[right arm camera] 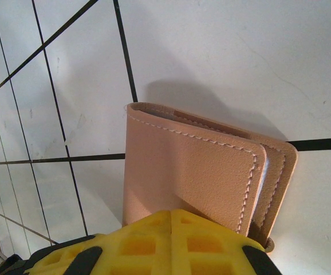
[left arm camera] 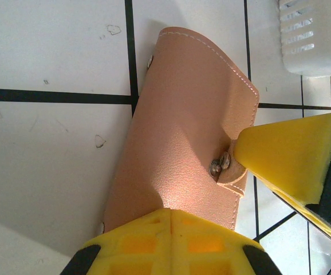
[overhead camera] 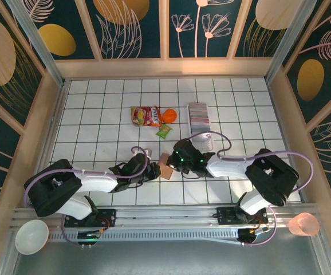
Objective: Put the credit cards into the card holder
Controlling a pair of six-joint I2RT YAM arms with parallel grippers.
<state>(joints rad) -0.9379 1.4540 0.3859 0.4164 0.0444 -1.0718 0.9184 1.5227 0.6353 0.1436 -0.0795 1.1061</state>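
The salmon-pink card holder [overhead camera: 166, 167] is folded closed on the white tiles, between my two grippers. The left gripper [overhead camera: 153, 168] is shut, and its yellow tips [left arm camera: 171, 213] sit against the holder's [left arm camera: 182, 126] near edge. From the other side, the right gripper [overhead camera: 176, 162] is also shut. Its tips [right arm camera: 174, 213] rest against the holder's [right arm camera: 182, 166] outer flap, and one of its fingers [left arm camera: 286, 160] touches the snap tab. The credit cards [overhead camera: 200, 117] stand as a striped row in a long white tray, farther back and apart from both grippers.
The white slotted tray [left arm camera: 314, 40] lies just beyond the holder. Snack packets [overhead camera: 145, 115], an orange item [overhead camera: 169, 116] and a small green packet [overhead camera: 164, 132] lie at the back centre. A white bowl [overhead camera: 31, 236] and a pink cup [overhead camera: 304, 224] sit by the near rail.
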